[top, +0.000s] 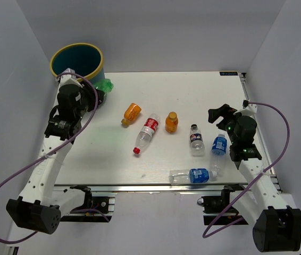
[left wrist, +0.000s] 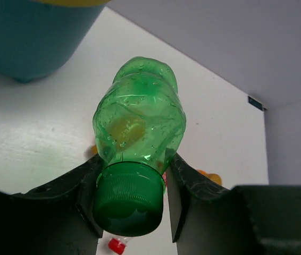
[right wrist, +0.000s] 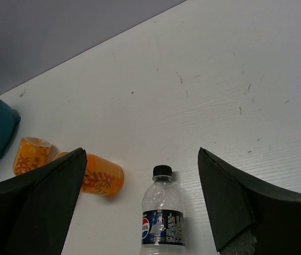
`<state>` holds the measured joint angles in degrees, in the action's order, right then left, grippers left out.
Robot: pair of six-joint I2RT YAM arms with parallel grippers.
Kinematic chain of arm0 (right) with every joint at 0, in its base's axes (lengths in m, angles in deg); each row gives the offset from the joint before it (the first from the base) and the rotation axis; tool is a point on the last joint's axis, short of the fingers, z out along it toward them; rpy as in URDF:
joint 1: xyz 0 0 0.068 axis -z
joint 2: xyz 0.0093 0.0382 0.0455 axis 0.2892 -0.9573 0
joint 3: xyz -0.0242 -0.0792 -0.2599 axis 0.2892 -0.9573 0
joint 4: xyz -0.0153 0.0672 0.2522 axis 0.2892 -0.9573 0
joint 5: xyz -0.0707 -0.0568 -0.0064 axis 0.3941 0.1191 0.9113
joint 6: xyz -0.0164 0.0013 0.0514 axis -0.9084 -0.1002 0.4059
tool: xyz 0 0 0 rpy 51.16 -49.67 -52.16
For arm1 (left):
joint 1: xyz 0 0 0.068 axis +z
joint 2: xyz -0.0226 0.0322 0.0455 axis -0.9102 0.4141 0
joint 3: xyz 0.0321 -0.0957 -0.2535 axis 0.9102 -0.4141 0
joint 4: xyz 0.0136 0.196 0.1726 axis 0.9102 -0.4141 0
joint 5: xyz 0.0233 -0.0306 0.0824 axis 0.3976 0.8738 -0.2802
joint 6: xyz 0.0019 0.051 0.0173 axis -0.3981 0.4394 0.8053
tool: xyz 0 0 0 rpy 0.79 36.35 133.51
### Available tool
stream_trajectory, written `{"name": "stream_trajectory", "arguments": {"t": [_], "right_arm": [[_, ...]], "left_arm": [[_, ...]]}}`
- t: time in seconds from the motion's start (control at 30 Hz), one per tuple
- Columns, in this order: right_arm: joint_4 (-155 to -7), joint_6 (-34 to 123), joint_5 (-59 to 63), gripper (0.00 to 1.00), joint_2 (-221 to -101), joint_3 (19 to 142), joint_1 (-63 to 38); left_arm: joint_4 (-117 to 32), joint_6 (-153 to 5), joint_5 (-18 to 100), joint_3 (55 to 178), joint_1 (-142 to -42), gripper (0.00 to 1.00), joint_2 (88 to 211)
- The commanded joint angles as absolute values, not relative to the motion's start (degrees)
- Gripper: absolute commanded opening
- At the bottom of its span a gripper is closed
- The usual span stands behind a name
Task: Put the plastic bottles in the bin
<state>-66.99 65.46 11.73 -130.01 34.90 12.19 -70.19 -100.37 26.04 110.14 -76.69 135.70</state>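
Note:
My left gripper [top: 101, 94] is shut on the green bottle [left wrist: 140, 119], gripping it at the neck by the cap, just right of the teal bin [top: 77, 62] with the yellow rim; the bin's wall shows in the left wrist view [left wrist: 28, 37]. On the table lie two orange bottles [top: 132, 113] [top: 172, 121], a clear bottle with a red label [top: 147, 132], and three blue-labelled clear bottles [top: 196, 139] [top: 218, 145] [top: 194, 175]. My right gripper [top: 217, 116] is open above the table, with one blue-labelled bottle [right wrist: 162, 215] between its fingers in the right wrist view.
White walls enclose the table on the left, right and back. The table's front edge [top: 166, 186] runs just below the lowest bottle. A purple cable loops off each arm.

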Motion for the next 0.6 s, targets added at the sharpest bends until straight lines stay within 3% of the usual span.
{"name": "stream_trajectory", "arguments": {"t": [0.0, 0.17, 0.3, 0.57], "right_arm": [[-64.45, 65.03, 11.71, 0.89, -130.04, 34.94, 12.33], [-64.18, 65.03, 10.66, 0.89, -130.75, 35.20, 12.33], [-64.27, 65.03, 10.66, 0.89, -131.45, 35.29, 12.33], [-68.22, 62.39, 11.63, 0.89, -135.66, 38.80, 12.33]], "left_arm": [[-64.98, -98.21, 30.69, 115.97, -77.05, 0.23, 134.94], [-61.11, -97.07, 20.95, 123.63, -77.05, 0.25, 140.99], [-64.71, -93.55, 13.13, 136.54, -75.74, 0.28, 151.71], [-67.61, -94.16, 11.62, 148.41, -67.30, 0.38, 166.13]]}}
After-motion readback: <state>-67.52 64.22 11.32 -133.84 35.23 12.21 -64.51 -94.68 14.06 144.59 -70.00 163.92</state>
